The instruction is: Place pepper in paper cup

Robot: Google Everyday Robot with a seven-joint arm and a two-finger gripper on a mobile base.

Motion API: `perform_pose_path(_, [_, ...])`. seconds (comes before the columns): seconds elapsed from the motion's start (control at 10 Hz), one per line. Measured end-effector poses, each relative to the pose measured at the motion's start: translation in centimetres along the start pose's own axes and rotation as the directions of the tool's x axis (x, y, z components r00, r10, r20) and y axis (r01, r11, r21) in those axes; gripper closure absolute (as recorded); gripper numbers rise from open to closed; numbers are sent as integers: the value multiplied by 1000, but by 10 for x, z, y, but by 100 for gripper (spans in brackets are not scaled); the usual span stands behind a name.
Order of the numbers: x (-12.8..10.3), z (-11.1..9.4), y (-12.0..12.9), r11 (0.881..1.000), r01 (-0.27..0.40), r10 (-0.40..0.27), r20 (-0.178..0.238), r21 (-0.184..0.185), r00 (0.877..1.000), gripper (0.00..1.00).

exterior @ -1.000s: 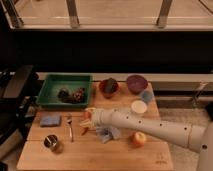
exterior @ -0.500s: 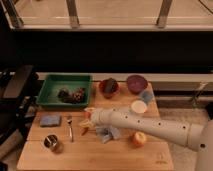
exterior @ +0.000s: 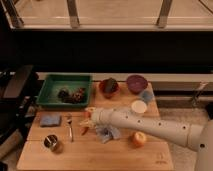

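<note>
Claw (exterior: 90, 121) spread wide over pepper (exterior: 85, 131), spoon (exterior: 70, 128) beside, paper cup (exterior: 138, 107) behind arm (exterior: 150, 126).

Pepper (exterior: 85, 131) half-hidden under gripper (exterior: 89, 116).

Matt wood table (exterior: 125, 155), seemingly shiny metal can (exterior: 50, 142).

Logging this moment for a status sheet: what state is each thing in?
gripper: open, low over the table's middle
pepper: lying on the table, by the gripper, not lifted
paper cup: upright, nothing showing in it
green tray: holding dark items
metal can: upright
</note>
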Motion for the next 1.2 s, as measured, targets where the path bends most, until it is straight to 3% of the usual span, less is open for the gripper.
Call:
perform_pose_path(0.6, [26,-1,-7,998,-67,67,-8,15,998,35])
perform_pose_path(1.0, [32,8,-1,996,-86,86,-14,-20,996,36])
perform_pose_path(1.1, [33,8,-1,996,-84,84,-16,-20,996,40])
perform_pose_path(1.2, [33,8,0,996,-84,84,-17,-22,996,52])
